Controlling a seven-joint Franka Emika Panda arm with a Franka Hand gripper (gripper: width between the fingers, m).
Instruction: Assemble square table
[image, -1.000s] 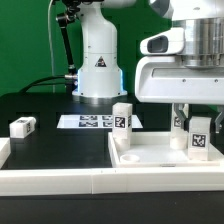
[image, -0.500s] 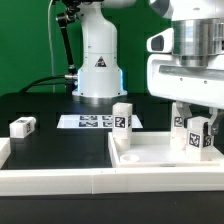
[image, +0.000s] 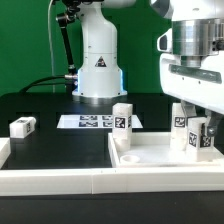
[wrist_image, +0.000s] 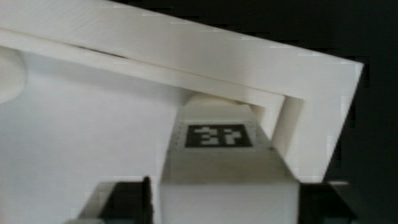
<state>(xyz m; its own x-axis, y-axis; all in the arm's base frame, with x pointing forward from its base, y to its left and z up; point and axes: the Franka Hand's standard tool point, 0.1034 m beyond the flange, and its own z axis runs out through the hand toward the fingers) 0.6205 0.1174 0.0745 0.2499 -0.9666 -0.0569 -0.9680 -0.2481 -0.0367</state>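
Note:
The white square tabletop lies rim up at the exterior view's right. One tagged leg stands in its far left corner and another at its far right. My gripper reaches down over a third tagged leg standing near the right rim. In the wrist view this leg sits between my fingers beside the tabletop's raised rim, with a narrow gap showing on one side. The gripper is open around it.
A loose tagged leg lies on the black table at the exterior view's left. The marker board lies behind the tabletop, with the white robot base beyond it. A long white border wall runs along the front.
The hand has stayed over the right-hand leg, and its fingers have parted a little. The leg still stands in the same place.

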